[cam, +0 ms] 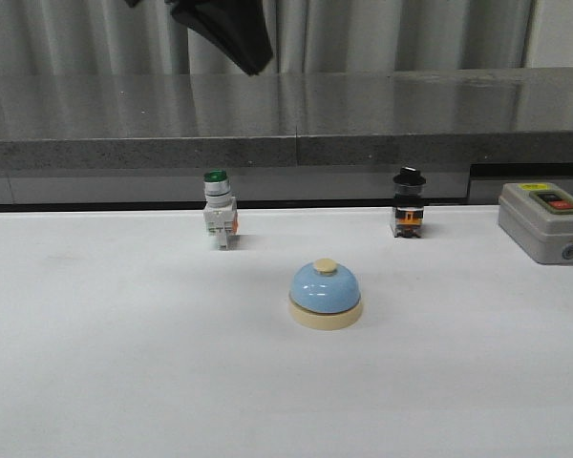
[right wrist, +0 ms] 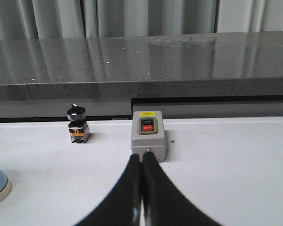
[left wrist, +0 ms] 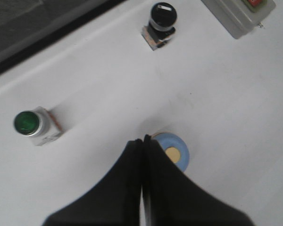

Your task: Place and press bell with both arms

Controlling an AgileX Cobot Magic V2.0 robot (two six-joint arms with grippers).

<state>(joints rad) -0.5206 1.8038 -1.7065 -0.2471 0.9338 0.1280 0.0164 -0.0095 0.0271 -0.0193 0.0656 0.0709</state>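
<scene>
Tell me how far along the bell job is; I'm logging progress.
Placing looks done: the bell sits upright on the white table, touched by nothing. In hand: the left claw, shut, hangs above it. The right claw, also shut, points at the grey button box. Left: whether the button has been pressed can't be told.

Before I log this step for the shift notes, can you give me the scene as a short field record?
bell: light-blue dome, upright on the white table, nothing touching it
left pincer: shut, raised over the bell
right pincer: shut, holding nothing, pointing at the grey box
behind the bell: green-capped switch, black-knob switch
far right: grey box with two buttons
</scene>
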